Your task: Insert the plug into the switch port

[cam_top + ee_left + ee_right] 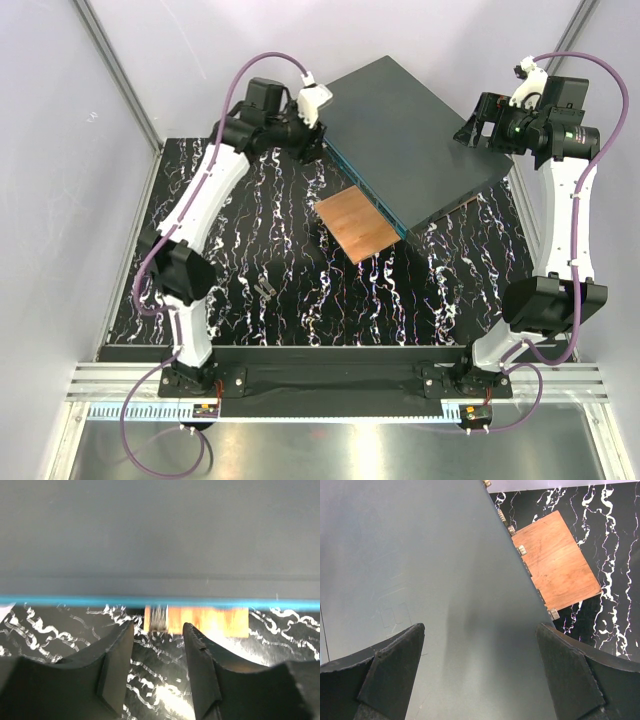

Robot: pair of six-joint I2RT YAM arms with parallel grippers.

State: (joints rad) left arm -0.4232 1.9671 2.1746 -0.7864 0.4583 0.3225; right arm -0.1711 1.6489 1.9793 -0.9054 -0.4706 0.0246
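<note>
The large flat dark-grey box point(415, 135) lies tilted at the back of the mat. Its teal-blue narrow face point(362, 195) with the row of ports faces down-left; single ports are too small to tell apart. My left gripper point(312, 150) is at the box's left corner, open and empty; in the left wrist view point(157, 630) it looks over the teal edge point(75, 601). My right gripper point(470, 130) hovers over the box top, wide open and empty point(480, 630). A small pale piece point(265, 291), possibly the plug, lies on the mat.
A copper-brown square plate point(357, 225) is part of the wooden stand under the box, raised off the black marbled mat point(300, 300); it also shows in the left wrist view point(215, 621) and the right wrist view point(555, 570). Grey walls enclose the table on the left, back and right.
</note>
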